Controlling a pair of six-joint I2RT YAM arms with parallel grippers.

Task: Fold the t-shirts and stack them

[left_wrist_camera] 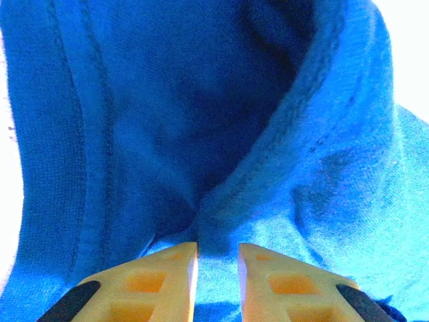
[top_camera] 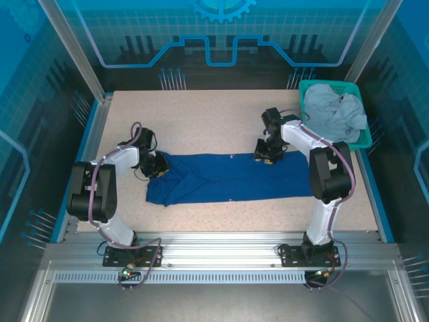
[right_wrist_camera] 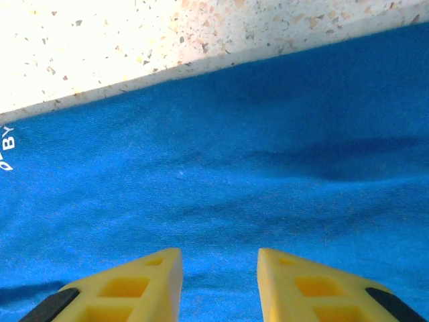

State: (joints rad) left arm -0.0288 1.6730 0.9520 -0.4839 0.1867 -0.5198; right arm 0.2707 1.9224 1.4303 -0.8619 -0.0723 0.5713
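The royal blue soft-cloth t-shirt (top_camera: 228,178) is lying as a long, narrow band across the middle of the speckled beige table (top_camera: 201,114). I am judging it doubled lengthwise already, so the step I am working on is folding one end over the other. My left gripper (top_camera: 157,164) is sitting at the band's left end. In its wrist view the yellow fingers (left_wrist_camera: 167,268) are standing close together with a ridge of seamed blue cloth running straight into the slit, so I am reading it as still closing on the shirt. My right gripper (top_camera: 267,155) is hovering at the band's far edge, right of centre, with its jaws moderately apart, flat cloth beneath them and nothing held. To do this fold cleanly, I am thinking the left pinch needs to be catching every layer, not just the top one, or the underside will be dragging behind. I am also wanting the right fingers (right_wrist_camera: 147,282) pressing down or closing just inside that far edge, so the band is not sliding while the left end is travelling over. The plain light grey t-shirt (top_camera: 332,111) is lying crumpled in the teal plastic mesh basket (top_camera: 305,84) at the far right corner, well apart.
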